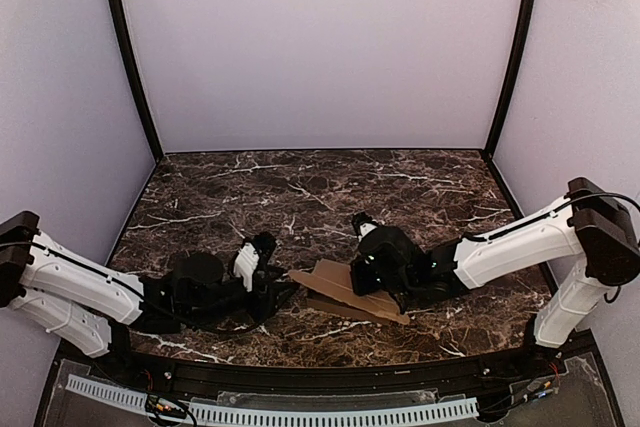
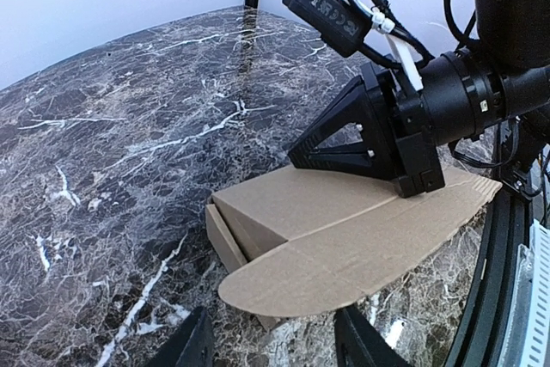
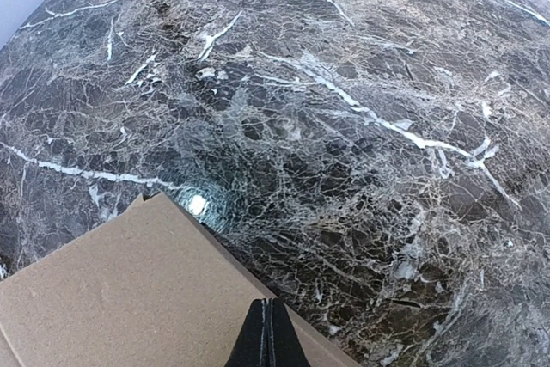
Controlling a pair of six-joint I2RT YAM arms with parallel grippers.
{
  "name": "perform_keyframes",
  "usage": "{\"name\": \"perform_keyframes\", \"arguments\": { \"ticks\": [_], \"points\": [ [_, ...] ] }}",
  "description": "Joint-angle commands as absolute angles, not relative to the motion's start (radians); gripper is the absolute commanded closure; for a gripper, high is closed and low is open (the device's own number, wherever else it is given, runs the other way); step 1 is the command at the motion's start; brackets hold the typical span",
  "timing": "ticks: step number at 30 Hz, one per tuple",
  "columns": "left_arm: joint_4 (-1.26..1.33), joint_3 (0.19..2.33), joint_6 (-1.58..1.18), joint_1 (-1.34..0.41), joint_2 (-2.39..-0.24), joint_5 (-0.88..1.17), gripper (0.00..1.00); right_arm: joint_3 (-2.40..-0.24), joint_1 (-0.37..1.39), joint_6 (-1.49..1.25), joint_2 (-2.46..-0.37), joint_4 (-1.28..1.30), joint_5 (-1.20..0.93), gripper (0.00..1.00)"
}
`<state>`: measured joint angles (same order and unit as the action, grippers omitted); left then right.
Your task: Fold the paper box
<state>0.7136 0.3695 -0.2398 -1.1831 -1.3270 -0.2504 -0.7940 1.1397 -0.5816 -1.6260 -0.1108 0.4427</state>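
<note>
The paper box (image 1: 330, 280) is a partly folded brown carton lying near the table's front middle. A long rounded flap (image 2: 361, 257) sticks out flat from its near side, and a side wall (image 2: 225, 238) stands slightly away at its left end. My right gripper (image 1: 363, 284) is shut, and its tips rest on the box's top panel (image 3: 129, 298). The closed fingers (image 3: 271, 337) hold nothing. My left gripper (image 2: 279, 345) is open just short of the flap's rounded edge, with nothing between its fingers (image 2: 191, 343). The right gripper (image 2: 414, 180) shows pressing down near the flap's fold line.
The dark marble table (image 1: 300, 192) stretches behind and to both sides of the box. Purple walls (image 1: 320, 47) close in the back and sides. A black rail (image 1: 300, 379) and a white cable strip run along the front edge.
</note>
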Motion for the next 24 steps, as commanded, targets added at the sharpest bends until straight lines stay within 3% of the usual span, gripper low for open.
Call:
{"name": "perform_keyframes", "arguments": {
  "ticks": [1, 8, 15, 24],
  "points": [
    [0.49, 0.432, -0.252, -1.189, -1.231, -0.255, 0.52, -0.761, 1.153, -0.58, -1.657, -0.098, 0.461, 1.0],
    [0.248, 0.614, -0.23, -1.188, -1.212, -0.272, 0.51, -0.762, 1.162, -0.569, -1.652, -0.1, 0.467, 1.0],
    [0.162, 0.729, -0.262, -1.159, -1.247, -0.245, 0.48, -0.762, 1.167, -0.563, -1.642, -0.093, 0.475, 1.0],
    [0.029, 0.835, -0.525, -0.945, -1.37, 0.19, 0.44, -0.762, 1.168, -0.556, -1.636, -0.08, 0.485, 1.0]
  ]
}}
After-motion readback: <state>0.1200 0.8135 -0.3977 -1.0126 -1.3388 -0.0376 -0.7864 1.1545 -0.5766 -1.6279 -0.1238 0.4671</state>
